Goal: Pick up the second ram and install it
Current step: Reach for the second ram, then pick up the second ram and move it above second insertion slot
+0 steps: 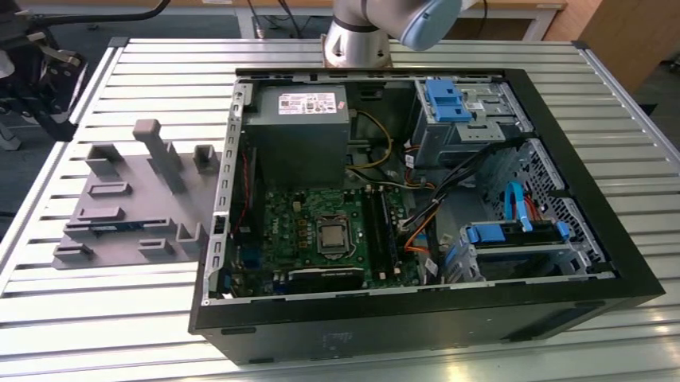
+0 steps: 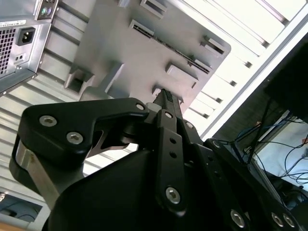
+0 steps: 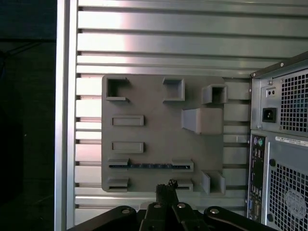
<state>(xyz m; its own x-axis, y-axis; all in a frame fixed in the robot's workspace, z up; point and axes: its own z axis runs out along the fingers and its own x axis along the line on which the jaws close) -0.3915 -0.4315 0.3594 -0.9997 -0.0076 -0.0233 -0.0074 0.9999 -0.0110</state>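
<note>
Aluminium slats form the surface (image 1: 95,310), and on it we see an open black computer case (image 1: 425,326) with a grey fixture (image 1: 138,215) beside it at the exterior view's left. Beyond the edge lie dark floor (image 3: 24,144) and loose cables (image 2: 284,159). The second ram (image 3: 149,166) rests in a fixture slot between two holders. The tool (image 3: 169,184) hangs above the fixture, clear of the ram, its tips pressed together on nothing.

Pincer (image 3: 168,185) closed, tips together, aimed downward
</note>
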